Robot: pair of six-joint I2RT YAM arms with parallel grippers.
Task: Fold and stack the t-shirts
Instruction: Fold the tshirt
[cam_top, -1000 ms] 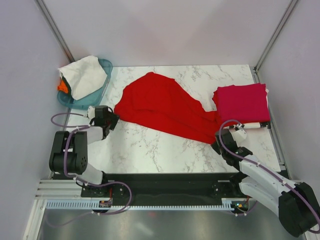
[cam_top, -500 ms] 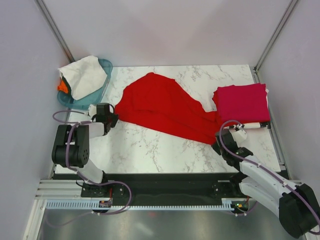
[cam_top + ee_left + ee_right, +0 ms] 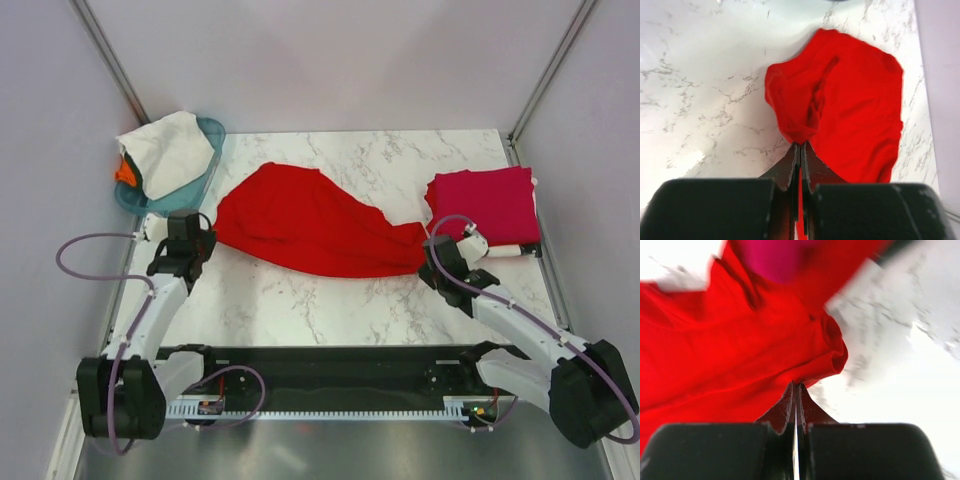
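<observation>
The bright red t-shirt (image 3: 305,220) lies stretched between my two grippers on the marble table. My left gripper (image 3: 205,240) is shut on its left edge; the left wrist view shows the red cloth (image 3: 850,110) bunched at the closed jaws. My right gripper (image 3: 432,255) is shut on its right edge; the red cloth (image 3: 730,350) fills the right wrist view. The crimson-pink t-shirt (image 3: 484,205) lies folded at the table's right edge. The white t-shirt (image 3: 165,150) lies heaped in the basket.
The teal plastic basket (image 3: 210,165) stands at the back left corner, with something orange (image 3: 124,173) under the white shirt. Grey walls close in the left, right and back. A black rail runs along the near edge (image 3: 330,360).
Both arms have lifted. The red shirt has been drawn into a narrower stretched band between the grippers.
</observation>
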